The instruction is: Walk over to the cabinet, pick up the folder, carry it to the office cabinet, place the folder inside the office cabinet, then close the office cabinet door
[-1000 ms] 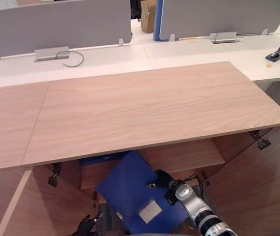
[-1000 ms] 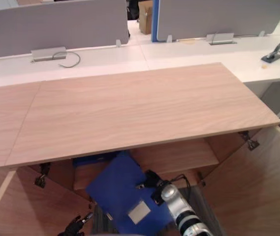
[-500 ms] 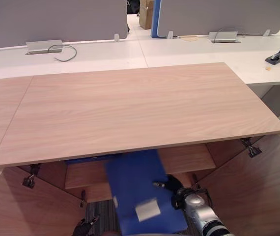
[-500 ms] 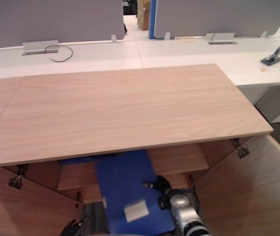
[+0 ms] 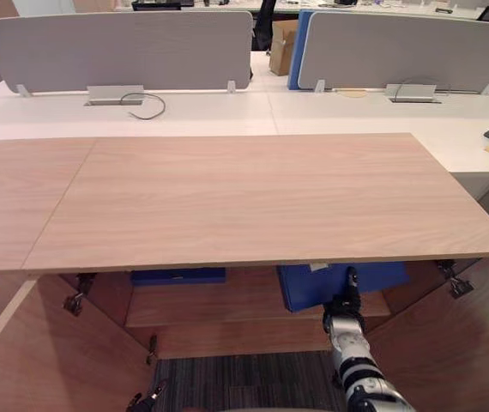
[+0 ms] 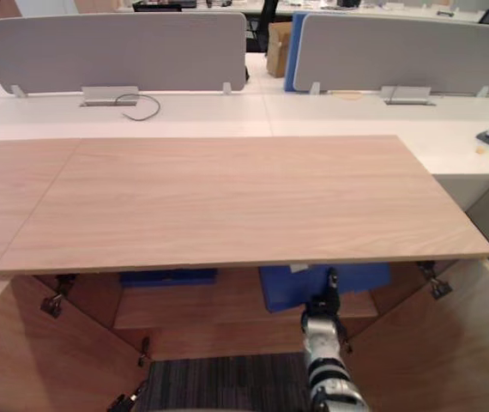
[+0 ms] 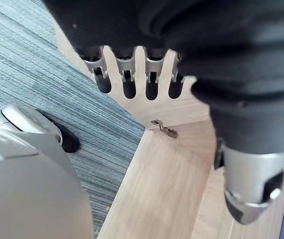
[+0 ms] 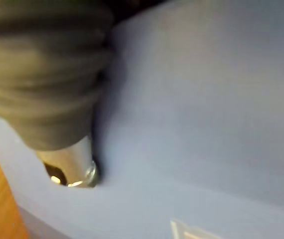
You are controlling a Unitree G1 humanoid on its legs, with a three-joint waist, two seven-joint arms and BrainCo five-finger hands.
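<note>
Blue folder (image 5: pixel 300 287) moving in over cabinet shelf (image 5: pixel 219 305), right robot hand (image 5: pixel 345 302) against it, grip unclear.

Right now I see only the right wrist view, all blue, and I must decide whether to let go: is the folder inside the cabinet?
Observer: Not fully yet. In the left eye view the blue folder is still moving in over the shelf under the cabinet top, with the right robot hand at its front edge.
Operator: Are the doors shut or open?
Observer: Both stand wide open, the left door and the right door.
Operator: Is the other hand free?
Observer: Yes. The left robot hand hangs open over the carpet, holding nothing.
</note>
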